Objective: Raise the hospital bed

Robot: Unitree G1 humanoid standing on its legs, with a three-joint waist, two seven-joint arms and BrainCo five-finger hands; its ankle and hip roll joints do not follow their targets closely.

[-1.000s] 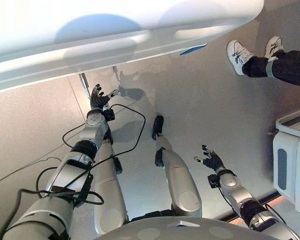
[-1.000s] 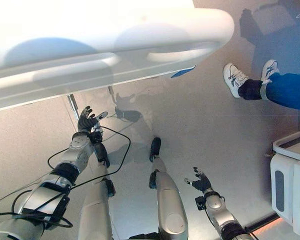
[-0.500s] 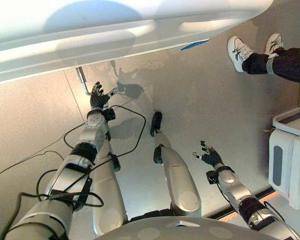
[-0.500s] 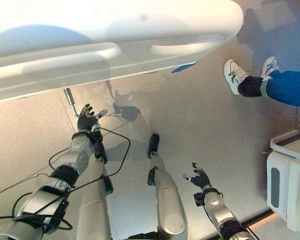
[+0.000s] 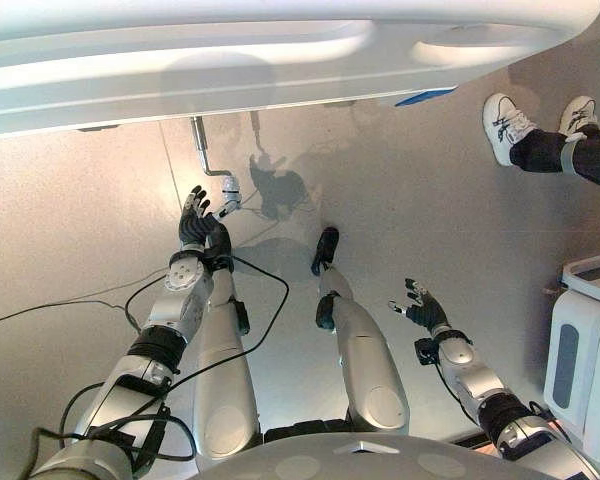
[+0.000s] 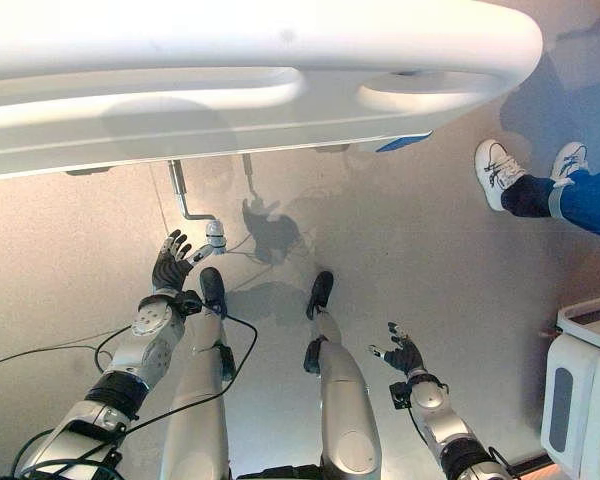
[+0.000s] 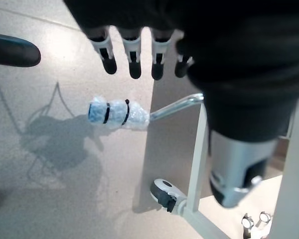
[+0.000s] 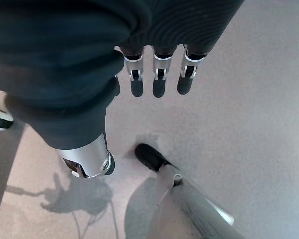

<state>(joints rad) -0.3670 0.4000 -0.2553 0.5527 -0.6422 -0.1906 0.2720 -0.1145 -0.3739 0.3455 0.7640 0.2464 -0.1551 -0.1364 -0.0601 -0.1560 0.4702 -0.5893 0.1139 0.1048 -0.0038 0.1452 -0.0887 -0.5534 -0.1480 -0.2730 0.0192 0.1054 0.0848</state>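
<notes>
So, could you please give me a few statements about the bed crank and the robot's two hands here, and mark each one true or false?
1. The left hand is closed round the crank handle. False: its fingers are straight and the wrapped handle lies just past the fingertips, not held.
2. The crank handle hangs below the edge of the hospital bed on a bent metal rod. True.
3. The right hand is open over bare floor, holding nothing. True.
4. The right hand rests on the bed rail. False: it is low at the robot's right side, far from the bed.
5. A person's white shoes stand on the floor to the robot's right of the bed. True.
</notes>
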